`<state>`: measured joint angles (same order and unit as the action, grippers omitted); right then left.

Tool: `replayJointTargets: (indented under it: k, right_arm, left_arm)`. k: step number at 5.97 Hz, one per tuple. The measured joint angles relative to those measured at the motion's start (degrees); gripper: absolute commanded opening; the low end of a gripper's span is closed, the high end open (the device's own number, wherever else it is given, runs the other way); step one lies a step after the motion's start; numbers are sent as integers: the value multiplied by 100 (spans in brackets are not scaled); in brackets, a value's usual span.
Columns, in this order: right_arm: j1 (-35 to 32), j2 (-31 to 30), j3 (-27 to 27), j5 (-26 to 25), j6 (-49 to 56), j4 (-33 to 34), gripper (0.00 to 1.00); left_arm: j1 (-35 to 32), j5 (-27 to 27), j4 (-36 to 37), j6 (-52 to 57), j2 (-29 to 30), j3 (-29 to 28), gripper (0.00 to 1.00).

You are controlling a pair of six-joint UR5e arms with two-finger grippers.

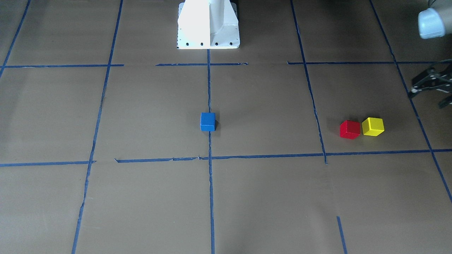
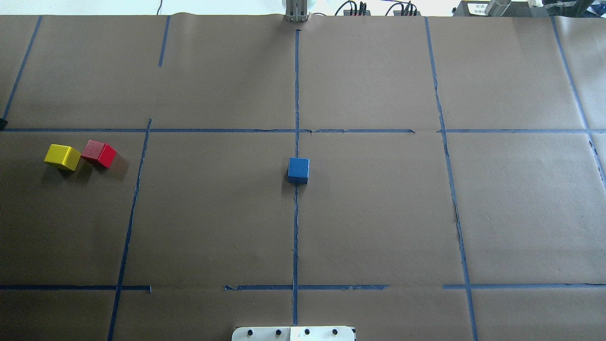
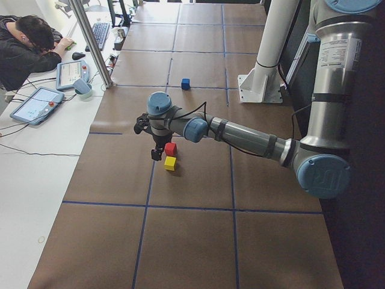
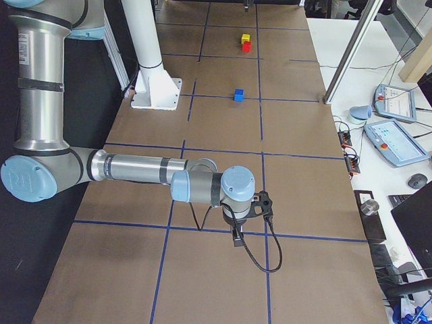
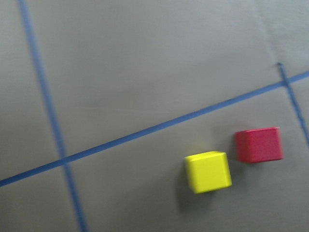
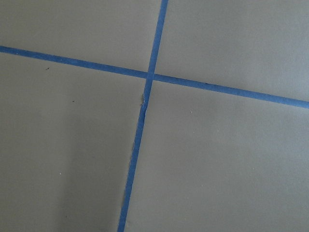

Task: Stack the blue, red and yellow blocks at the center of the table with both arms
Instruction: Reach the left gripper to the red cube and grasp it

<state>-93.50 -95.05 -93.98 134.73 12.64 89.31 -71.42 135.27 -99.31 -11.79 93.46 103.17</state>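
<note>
Sitting well left of the blue block (image 2: 298, 170) on the desk (image 2: 378, 213) are the yellow block (image 2: 62, 157), then the red block (image 2: 98, 153) just beside it. The left gripper (image 3: 157, 152) hangs near that pair, the right gripper (image 4: 237, 236) far right of the blue block. Their fingers are wide open.

Left arm (image 3: 246, 137) and right arm (image 4: 135, 169): silver-grey tubular links, darker grey joint housings, pale blue round caps (image 3: 323, 176). White printed label (image 3: 332, 53) on one link; thin black cable (image 4: 251, 255) at the wrist. White flared pedestal (image 1: 208, 24), dark bolts along its base plate.
</note>
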Motion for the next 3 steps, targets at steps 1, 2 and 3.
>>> replayJointTargets:
  k: [1, 2, 3]
  right_arm:
    - [-2, -1, 9, -3, -12, -1, 100]
    - [-2, 0, 15, -3, -15, -1, 100]
    - [0, 0, 22, -6, -16, 1, 100]
  left_arm:
    - [400, -190, -133, -619, 178, -45, 100]
    - [729, -434, -502, -1229, 336, -235, 100]
    - [930, -531, -1027, -1610, 496, -643, 100]
